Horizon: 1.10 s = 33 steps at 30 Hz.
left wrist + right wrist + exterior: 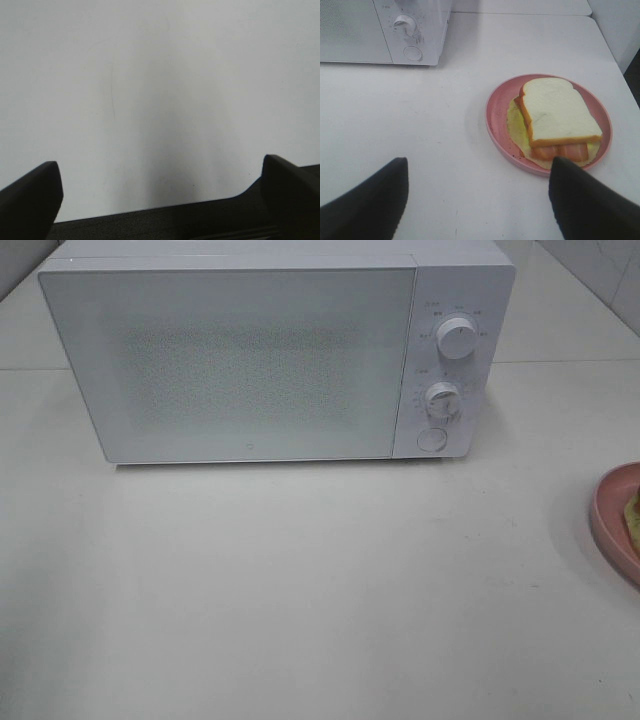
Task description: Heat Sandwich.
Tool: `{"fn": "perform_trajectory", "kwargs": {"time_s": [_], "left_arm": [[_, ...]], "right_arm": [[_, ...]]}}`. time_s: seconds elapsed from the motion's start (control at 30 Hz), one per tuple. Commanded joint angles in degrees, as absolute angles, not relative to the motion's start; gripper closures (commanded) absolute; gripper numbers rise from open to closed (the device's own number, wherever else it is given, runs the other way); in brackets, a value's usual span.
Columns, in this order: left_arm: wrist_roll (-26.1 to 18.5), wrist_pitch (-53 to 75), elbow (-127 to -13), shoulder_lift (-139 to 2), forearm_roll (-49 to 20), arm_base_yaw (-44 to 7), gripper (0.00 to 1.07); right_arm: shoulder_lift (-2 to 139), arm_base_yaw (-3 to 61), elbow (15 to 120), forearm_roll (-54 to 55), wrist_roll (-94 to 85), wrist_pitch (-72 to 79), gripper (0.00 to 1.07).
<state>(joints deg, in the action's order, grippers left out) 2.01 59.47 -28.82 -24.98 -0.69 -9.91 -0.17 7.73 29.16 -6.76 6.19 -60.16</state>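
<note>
The sandwich (559,117), white bread over orange slices and a yellowish-green layer, lies on a round pink plate (496,107) on the white table. In the exterior high view only the plate's edge (612,520) and a sliver of the sandwich (633,510) show at the far right. The white microwave (270,350) stands at the back with its door shut; its corner also shows in the right wrist view (380,30). My right gripper (480,200) is open and empty, short of the plate. My left gripper (160,195) is open and empty over bare table.
The microwave has two knobs (457,340) and a round button (431,439) on its right panel. The white table (300,590) stretches in front of it. A wall rises at the back right.
</note>
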Motion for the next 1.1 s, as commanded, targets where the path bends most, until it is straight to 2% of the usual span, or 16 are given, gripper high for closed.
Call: {"fn": "perform_trajectory", "kwargs": {"time_s": [0.03, 0.37, 0.5, 0.57, 0.77, 1.1], "left_arm": [[1.89, 59.42, -28.48, -22.29, 0.0, -9.68, 0.05], [2.01, 59.42, -28.48, -19.65, 0.0, -9.4, 0.05], [2.06, 59.36, -28.48, -16.33, 0.0, -6.7, 0.05], [2.06, 59.36, -28.48, -11.8, 0.0, -3.38, 0.05], [2.06, 59.36, -28.48, -1.66, 0.0, 2.06, 0.05], [2.06, 59.3, -28.48, 1.95, 0.0, 2.46, 0.05]], "right_arm": [[-1.6, 7.33, 28.93, -6.82, 5.73, -59.7, 0.31], [-1.6, 7.33, 28.93, -6.82, 5.73, -59.7, 0.31], [-1.6, 7.33, 28.93, -6.82, 5.73, -59.7, 0.31], [-1.6, 7.33, 28.93, -6.82, 5.73, -59.7, 0.31], [-1.6, 7.33, 28.93, -6.82, 5.73, -59.7, 0.31], [-1.6, 7.33, 28.93, -6.88, 5.73, -59.7, 0.31]]}}
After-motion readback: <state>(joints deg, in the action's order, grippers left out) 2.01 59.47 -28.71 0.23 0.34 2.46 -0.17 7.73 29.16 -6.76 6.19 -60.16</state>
